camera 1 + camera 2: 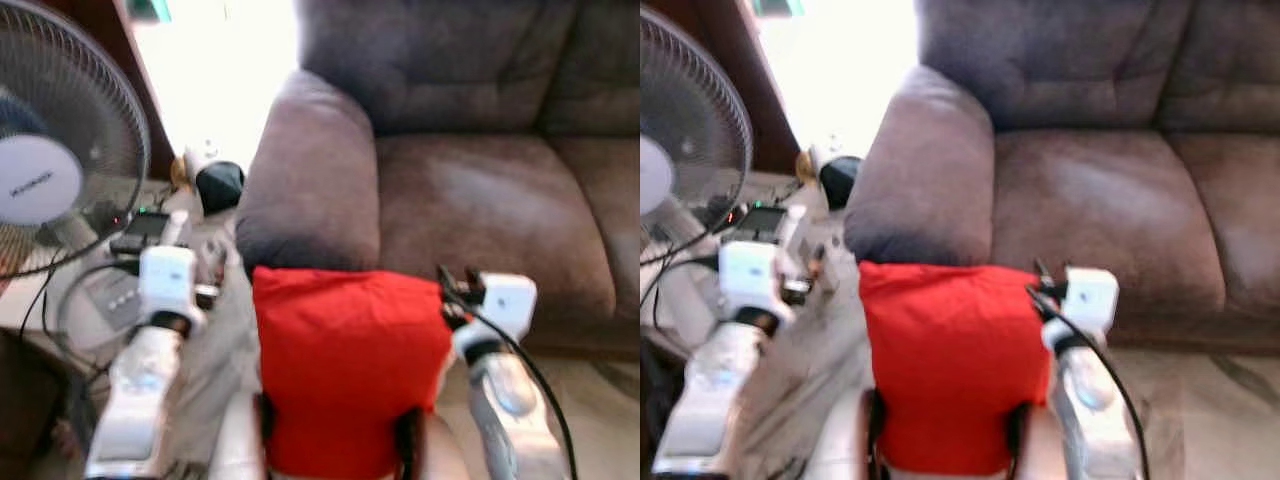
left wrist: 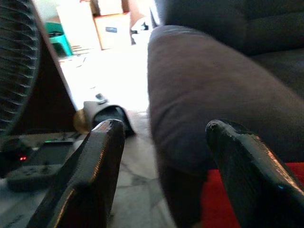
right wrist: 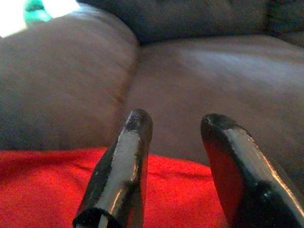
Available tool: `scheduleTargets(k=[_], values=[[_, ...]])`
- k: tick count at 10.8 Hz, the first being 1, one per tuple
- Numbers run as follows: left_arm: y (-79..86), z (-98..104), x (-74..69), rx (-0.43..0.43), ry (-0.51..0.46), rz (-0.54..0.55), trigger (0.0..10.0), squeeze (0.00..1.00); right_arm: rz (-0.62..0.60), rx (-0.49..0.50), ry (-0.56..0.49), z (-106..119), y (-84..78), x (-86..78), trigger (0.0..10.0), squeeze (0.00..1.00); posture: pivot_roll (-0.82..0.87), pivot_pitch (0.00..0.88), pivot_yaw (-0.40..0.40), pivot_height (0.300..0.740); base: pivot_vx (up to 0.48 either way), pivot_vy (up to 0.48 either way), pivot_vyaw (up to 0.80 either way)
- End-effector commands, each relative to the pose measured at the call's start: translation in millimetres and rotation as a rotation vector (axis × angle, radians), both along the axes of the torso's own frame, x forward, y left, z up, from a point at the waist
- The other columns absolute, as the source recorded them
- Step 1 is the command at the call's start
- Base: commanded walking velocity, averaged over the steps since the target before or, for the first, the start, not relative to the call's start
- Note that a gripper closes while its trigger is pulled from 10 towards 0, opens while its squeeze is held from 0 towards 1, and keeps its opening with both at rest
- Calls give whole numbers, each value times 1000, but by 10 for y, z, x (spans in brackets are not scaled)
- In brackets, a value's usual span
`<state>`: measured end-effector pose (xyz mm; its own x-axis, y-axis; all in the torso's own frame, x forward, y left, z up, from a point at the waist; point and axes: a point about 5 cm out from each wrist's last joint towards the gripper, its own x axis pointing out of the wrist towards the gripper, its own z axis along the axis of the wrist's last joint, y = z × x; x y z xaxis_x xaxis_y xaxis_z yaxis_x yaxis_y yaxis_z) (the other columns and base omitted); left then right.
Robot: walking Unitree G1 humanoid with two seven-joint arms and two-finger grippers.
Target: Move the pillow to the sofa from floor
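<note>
Red fabric fills the lower centre of the left eye view: the pillow is seen between the two silver arms, held by neither, its top edge level with the foot of the sofa's armrest. The brown sofa occupies the upper right of the frame, its seat cushion bare. The lifting part of the task is judged to be not yet done; the placing is not yet done, since the pillow is still short of the seat and nothing red rests on the cushion.

The left pincer is seen in the left wrist view with its two black fingers spread wide and nothing between them, the armrest ahead and a corner of red at the lower right. The right pincer is likewise spread, its fingers lying just over the pillow's upper edge without closing on it. The pillow appears to be neither pressed between the arms nor pinched.

A standing fan is seen at the upper left, with cables and small devices below it. What remains is judged to be a grasp of the pillow, a lift, a carry forward and to the right, over the seat, and a release.
</note>
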<state>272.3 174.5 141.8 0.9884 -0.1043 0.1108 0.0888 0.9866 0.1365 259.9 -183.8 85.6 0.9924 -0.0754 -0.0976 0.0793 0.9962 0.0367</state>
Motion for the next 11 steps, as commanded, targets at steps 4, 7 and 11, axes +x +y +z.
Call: scheduleTargets(k=[4, 7, 11], values=[[37, 0, -9, 23, 12, -2, 10000, 0, -114, 180, 128, -185, -82, 37, 10000, 1000, 63, 99, 2, 572, 0, 0, 0], [31, -5, -13, 38, 16, -10, 10000, 0, -64, 265, 198, -276, 3, 125, 10000, 1000, 69, 94, 2, 572, 0, 0, 0], [23, -15, -27, 44, 17, -19, 10000, 0, -75, 276, 223, -332, -16, 324, 10000, 1000, 77, 97, 5, 572, 0, 0, 0]])
